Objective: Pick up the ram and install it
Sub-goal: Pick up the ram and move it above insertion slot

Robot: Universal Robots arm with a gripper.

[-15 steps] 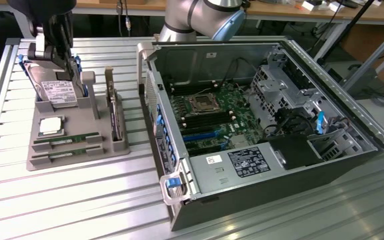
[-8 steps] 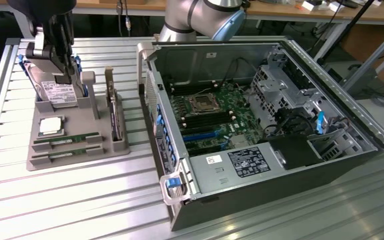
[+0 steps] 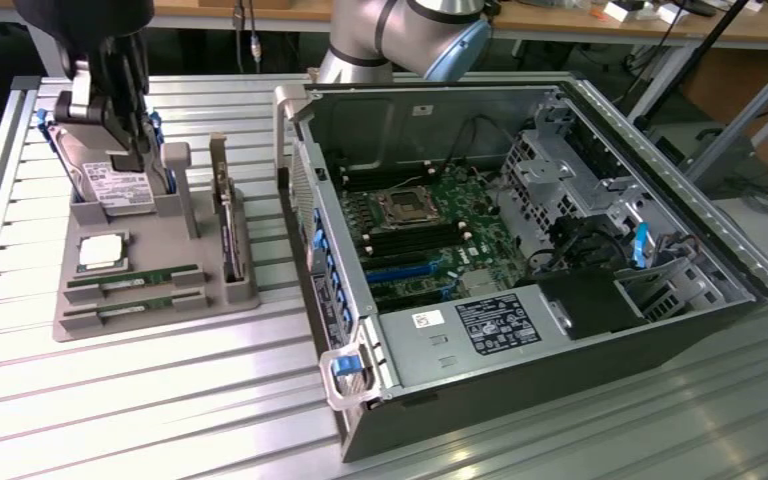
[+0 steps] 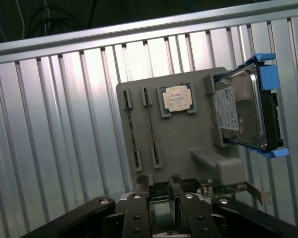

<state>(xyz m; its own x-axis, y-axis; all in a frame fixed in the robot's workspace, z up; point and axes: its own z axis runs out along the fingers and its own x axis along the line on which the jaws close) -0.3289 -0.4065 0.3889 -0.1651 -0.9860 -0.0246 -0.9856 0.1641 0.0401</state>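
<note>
On the left of the ribbed aluminium table (image 3: 157,400) sits a flat grey plastic parts holder (image 3: 151,328). At its far end one silver hard drive in a blue carrier (image 3: 117,185) stands upright in a bracket. Just nearer lies one square silver processor chip (image 3: 101,250) in its own recess. At the near end are two ram sticks, long thin green boards lying edge-up in parallel slots. The far ram stick (image 3: 131,278) and the near ram stick (image 3: 131,305) are side by side, both seated in the holder. Along the holder's right edge one taller green expansion card (image 3: 228,225) stands on edge in a slot.

The black gripper (image 3: 124,150) hangs over the holder's far end, close by the hard drive. Its jaws are parted with nothing between them, and it is clear of both sticks.

There is bare table to the left of the holder and in front of it. To its right only a narrow strip separates it from the dark metal computer case (image 3: 518,400). The case lies on its side with the panel off. Its walls ring one green motherboard (image 3: 424,250) with an empty processor socket (image 3: 404,207). The grey robot arm (image 3: 404,35) rises behind the case's far wall.
</note>
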